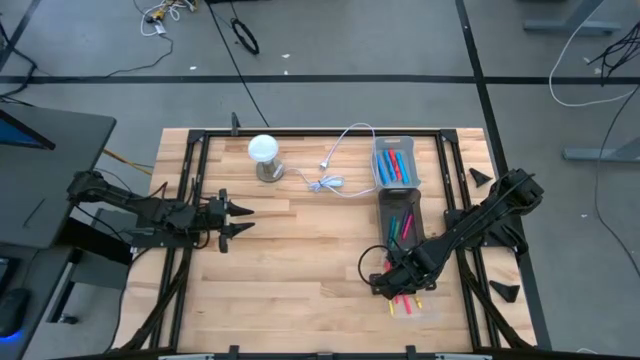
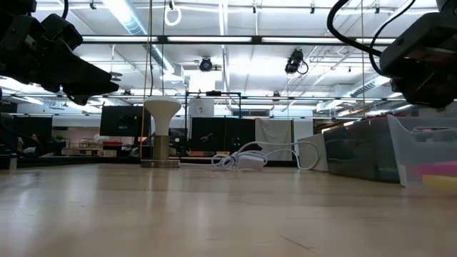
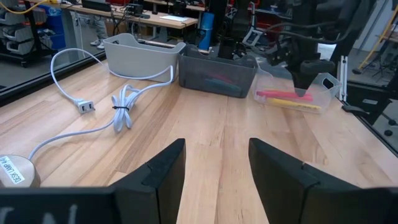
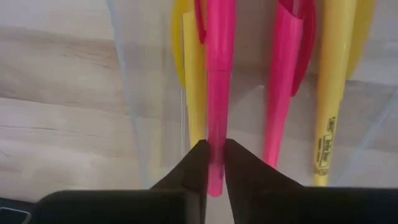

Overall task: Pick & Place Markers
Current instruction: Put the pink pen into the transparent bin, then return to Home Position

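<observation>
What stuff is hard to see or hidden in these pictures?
- High view: the markers in the clear tray are partly covered by the right gripper; their number cannot be counted.
- Right wrist view: the pink marker between the gripper's fingers and the yellow markers are cut off by the picture's edge.
- Low view: the dark bin hides its contents.

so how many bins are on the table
3, in a row down the table's right side: a light grey bin at the far end, a dark bin in the middle, and a clear tray nearest, under the right gripper. None looks hidden.
</observation>
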